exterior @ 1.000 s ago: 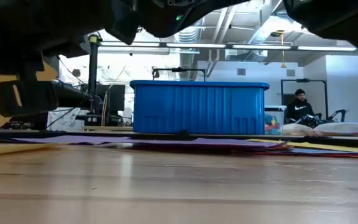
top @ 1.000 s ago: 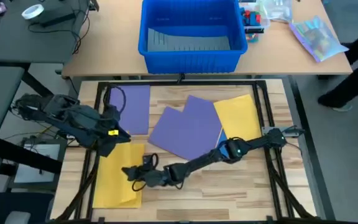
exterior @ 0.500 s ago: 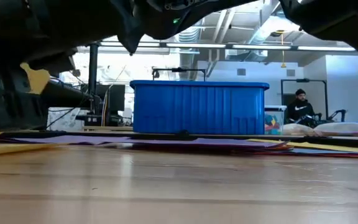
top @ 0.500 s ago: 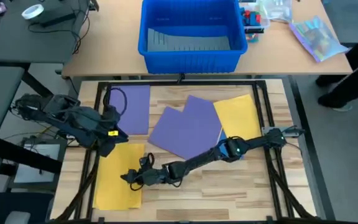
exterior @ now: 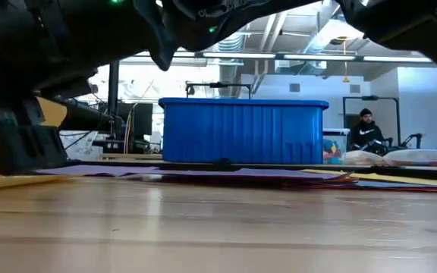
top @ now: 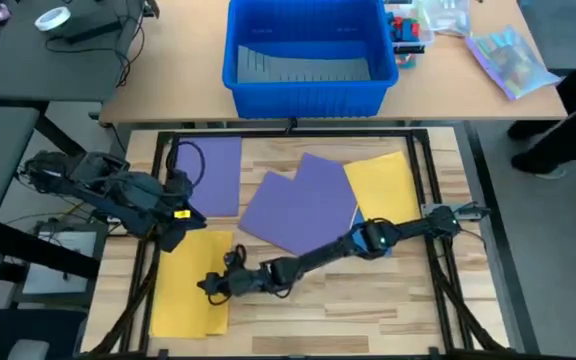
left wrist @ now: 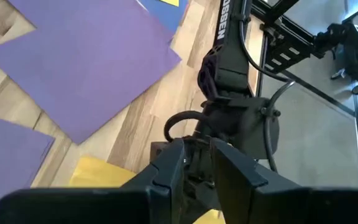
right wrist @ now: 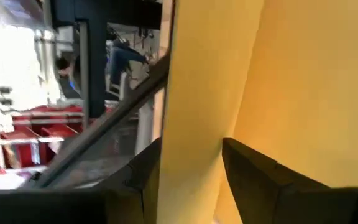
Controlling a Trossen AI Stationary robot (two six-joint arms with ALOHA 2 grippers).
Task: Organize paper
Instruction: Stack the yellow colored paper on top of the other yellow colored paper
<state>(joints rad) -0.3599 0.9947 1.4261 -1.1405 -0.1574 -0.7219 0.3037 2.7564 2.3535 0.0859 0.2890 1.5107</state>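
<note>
I have the right gripper at the lower left, jaws pinching the yellow sheet edge to lift it off the counter; left gripper jaws: cannot tell.

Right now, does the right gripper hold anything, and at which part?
Yes. The right gripper holds the yellow sheet at the table's left front by its right edge; its fingers straddle that raised edge.

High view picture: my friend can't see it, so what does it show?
Two dark robot arms work over coloured paper. The right gripper is at a yellow sheet, the left gripper close by; purple sheets and a blue bin lie beyond.
</note>
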